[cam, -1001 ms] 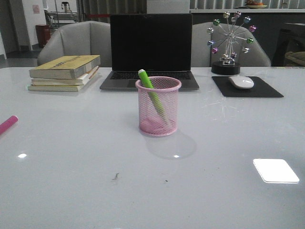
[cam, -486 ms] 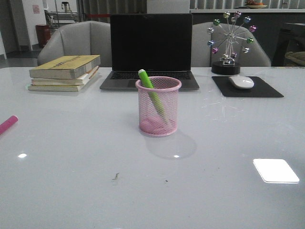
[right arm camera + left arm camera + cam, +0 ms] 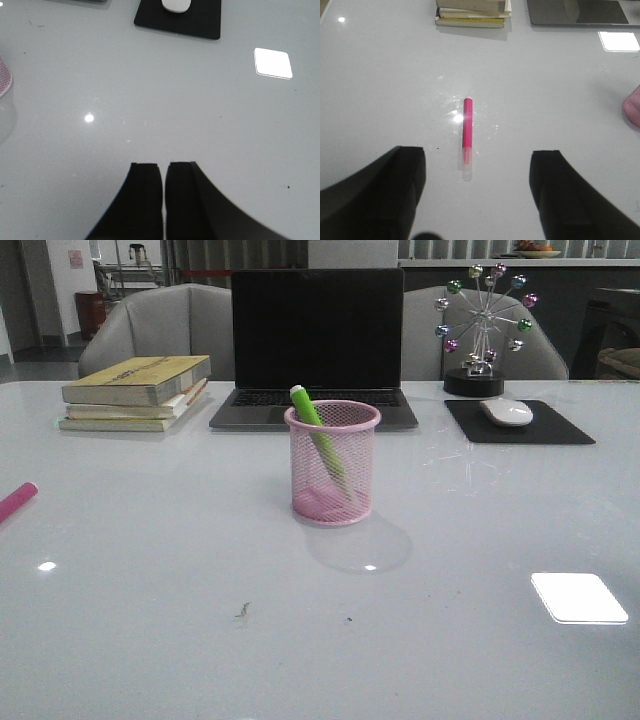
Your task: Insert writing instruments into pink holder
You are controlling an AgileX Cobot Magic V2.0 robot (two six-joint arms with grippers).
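The pink holder (image 3: 332, 462) stands upright mid-table in the front view, and the lime green marker (image 3: 318, 438) leans inside it, whitish end up. At the table's left edge lies the hot pink marker (image 3: 15, 502), flat on the surface. Seen from the left wrist, that pink marker (image 3: 467, 125) lies lengthwise just beyond my left gripper (image 3: 477, 162), which is open and empty, jaws wide apart. A sliver of the holder (image 3: 633, 105) shows at that view's edge. My right gripper (image 3: 163, 170) is partly open and empty, over bare table, the holder's edge (image 3: 4, 77) off to its side.
A laptop (image 3: 316, 345) sits behind the holder. Stacked books (image 3: 138, 390) lie at the back left. A white mouse (image 3: 507, 412) rests on a black pad (image 3: 518, 424) at the back right, behind it a ferris-wheel ornament (image 3: 480, 332). Neither arm shows in the front view.
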